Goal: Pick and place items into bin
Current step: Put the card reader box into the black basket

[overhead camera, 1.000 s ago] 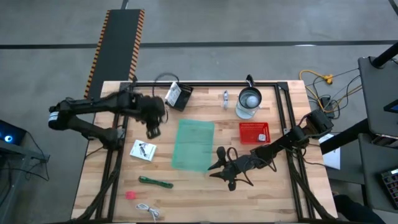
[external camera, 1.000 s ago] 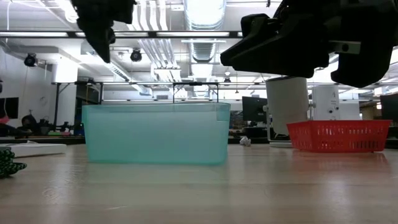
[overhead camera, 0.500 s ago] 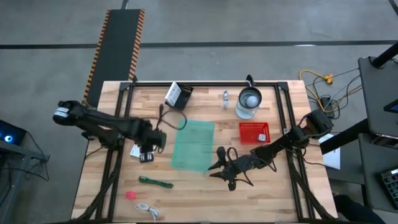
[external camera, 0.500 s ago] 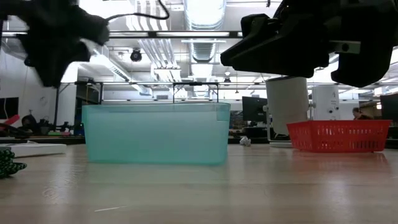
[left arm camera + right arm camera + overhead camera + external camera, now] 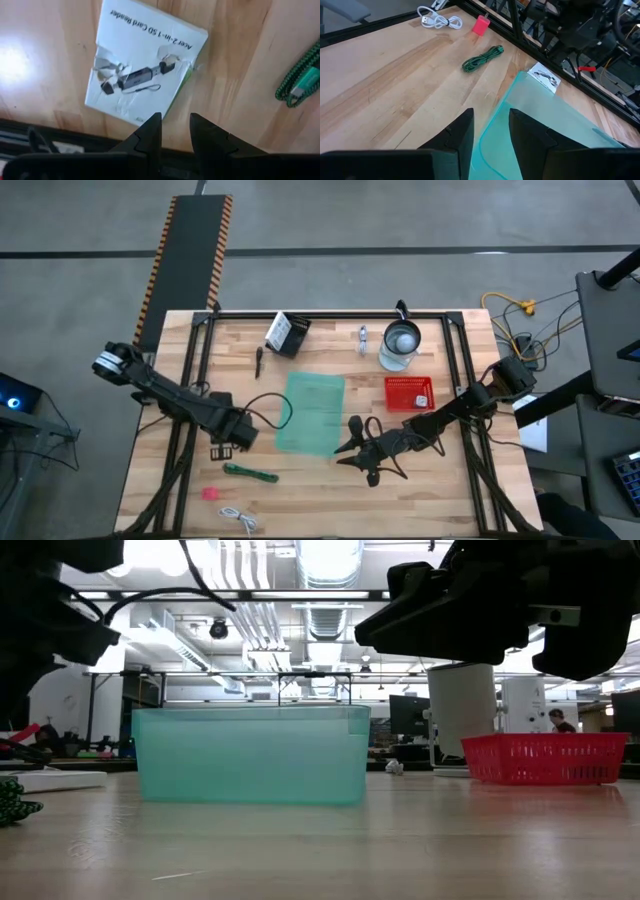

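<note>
Having swung down since earlier, left end effector point(image 5: 171, 127) over white packet point(image 5: 145, 65)

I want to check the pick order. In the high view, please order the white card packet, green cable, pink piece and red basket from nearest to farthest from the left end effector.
From the left end effector:
1. White card packet, directly under it.
2. Green cable, just toward the front edge.
3. Pink piece, farther toward the front edge.
4. Red basket, across the table beyond the green bin.

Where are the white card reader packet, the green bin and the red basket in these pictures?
white card reader packet point(image 5: 145, 65): left wrist view, middle of its printed face.
green bin point(image 5: 311, 412): high view, middle of its floor.
red basket point(image 5: 409, 393): high view, its mesh floor.
</note>
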`<action>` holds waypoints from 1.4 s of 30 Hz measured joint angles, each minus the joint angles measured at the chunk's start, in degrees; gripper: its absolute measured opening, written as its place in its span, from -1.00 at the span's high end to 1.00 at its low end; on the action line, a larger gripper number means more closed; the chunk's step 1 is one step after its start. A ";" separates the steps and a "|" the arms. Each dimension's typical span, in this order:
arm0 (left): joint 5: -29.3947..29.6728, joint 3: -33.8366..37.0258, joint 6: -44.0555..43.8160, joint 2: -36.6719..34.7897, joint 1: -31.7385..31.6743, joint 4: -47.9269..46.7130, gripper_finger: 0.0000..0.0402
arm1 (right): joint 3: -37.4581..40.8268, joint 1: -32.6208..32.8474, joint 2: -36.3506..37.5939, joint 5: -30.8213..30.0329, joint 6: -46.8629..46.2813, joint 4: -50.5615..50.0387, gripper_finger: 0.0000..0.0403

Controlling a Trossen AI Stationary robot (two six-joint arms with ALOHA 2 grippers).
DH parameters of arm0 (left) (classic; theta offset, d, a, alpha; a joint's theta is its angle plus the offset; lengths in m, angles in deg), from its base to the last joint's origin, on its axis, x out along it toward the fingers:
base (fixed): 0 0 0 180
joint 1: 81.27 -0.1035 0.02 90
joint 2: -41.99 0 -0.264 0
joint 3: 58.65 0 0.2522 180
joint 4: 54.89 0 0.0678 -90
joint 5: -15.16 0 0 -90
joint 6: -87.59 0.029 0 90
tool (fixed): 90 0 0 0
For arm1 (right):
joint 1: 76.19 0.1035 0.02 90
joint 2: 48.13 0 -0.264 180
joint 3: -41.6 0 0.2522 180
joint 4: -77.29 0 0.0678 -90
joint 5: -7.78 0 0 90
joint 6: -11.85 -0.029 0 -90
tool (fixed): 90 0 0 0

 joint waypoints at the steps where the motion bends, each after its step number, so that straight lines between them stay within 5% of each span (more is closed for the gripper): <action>1: 0.01 0.18 0.07 0.19 0.20 0.43 0.58 | 0.00 0.00 0.00 0.00 -0.01 0.00 0.46; 14: 0.11 0.48 4.95 1.22 1.01 5.89 0.57 | 0.00 0.00 0.00 0.00 -0.13 0.00 0.47; 26: -1.31 5.37 6.44 1.20 1.03 12.97 0.07 | 0.00 0.00 0.00 0.00 -0.09 0.00 0.48; 42: -1.07 9.62 6.49 1.20 1.03 18.72 0.20 | 0.00 0.00 0.00 0.00 0.24 0.00 0.50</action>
